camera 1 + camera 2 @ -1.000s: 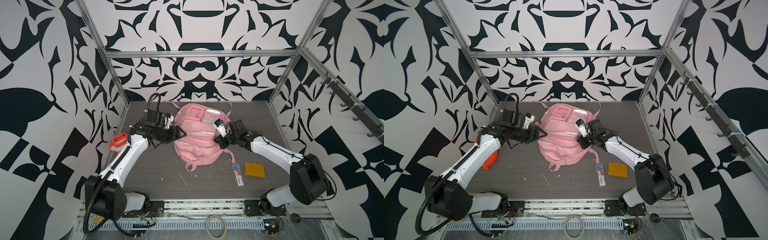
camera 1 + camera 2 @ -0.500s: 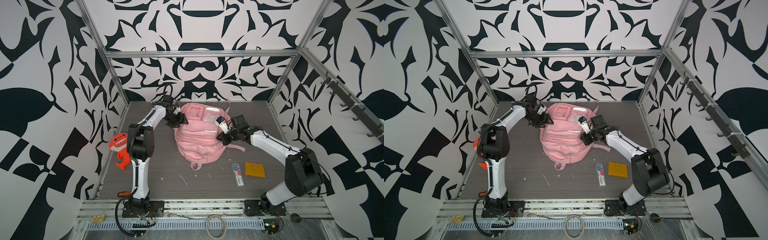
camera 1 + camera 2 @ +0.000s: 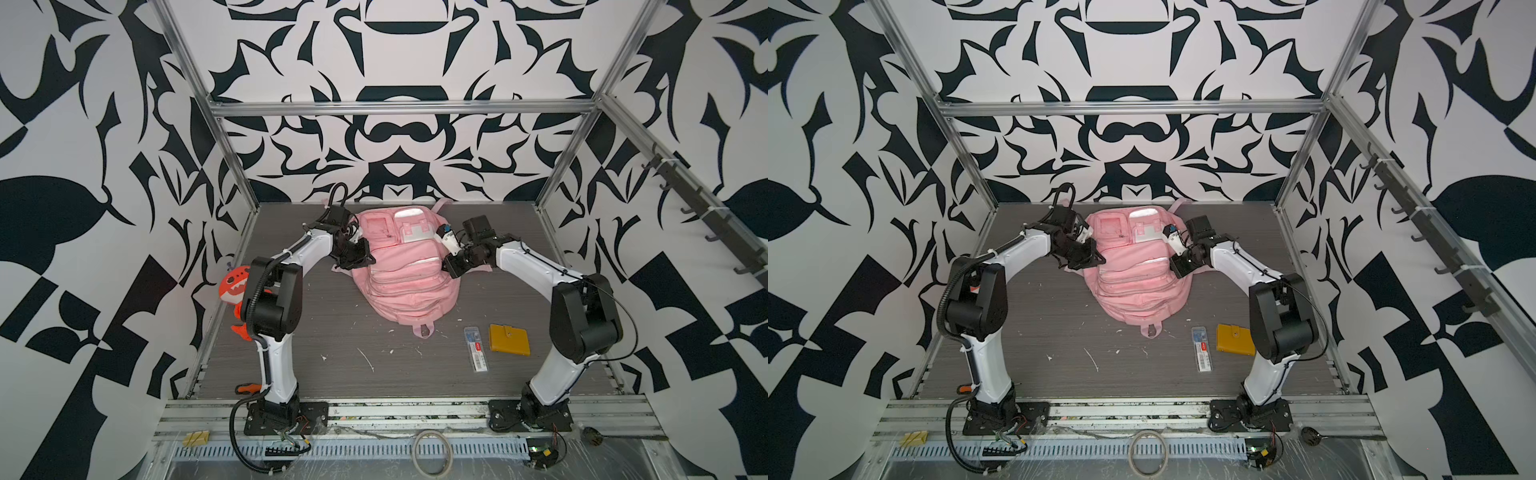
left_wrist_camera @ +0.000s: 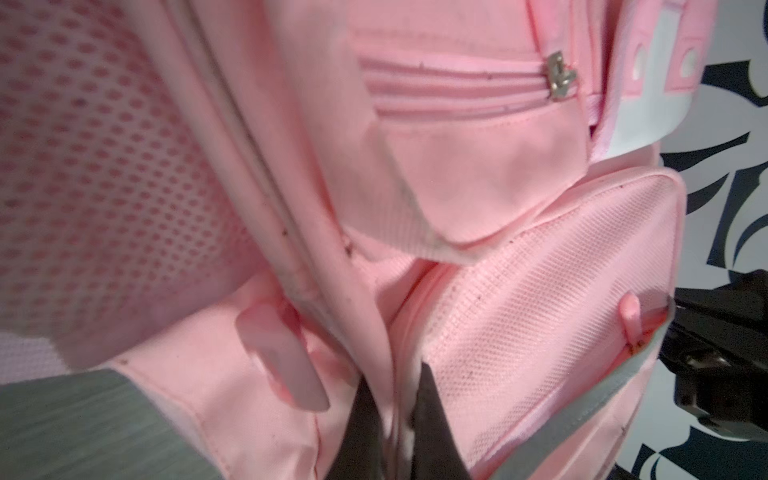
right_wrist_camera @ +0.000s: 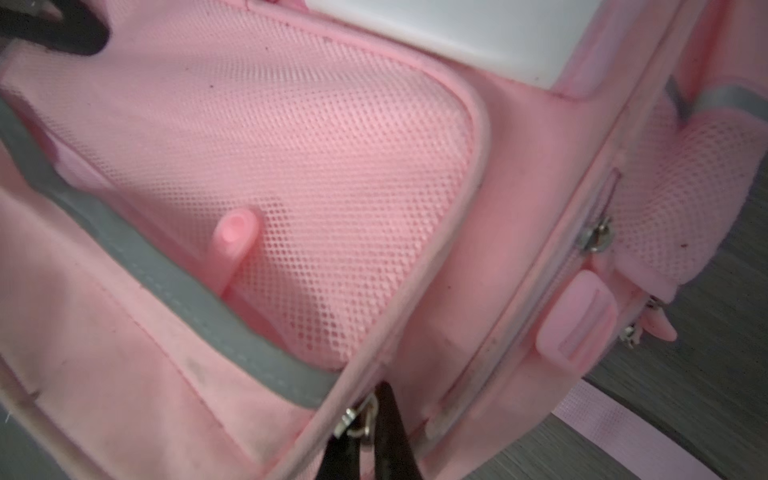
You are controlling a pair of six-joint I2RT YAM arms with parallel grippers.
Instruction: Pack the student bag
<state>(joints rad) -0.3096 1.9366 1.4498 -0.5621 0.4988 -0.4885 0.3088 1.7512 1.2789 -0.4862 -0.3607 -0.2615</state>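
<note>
The student bag (image 3: 401,270) lies front-up at the back middle of the desk (image 3: 324,328). Our left pincer (image 4: 395,386) is clamped on a fold of its side seam, and our right pincer (image 5: 374,432) is pinched tight at a metal zip pull (image 5: 357,415). If we pull apart, the thin fabric may slip free, or the soft bag may drag instead of unzipping.
</note>
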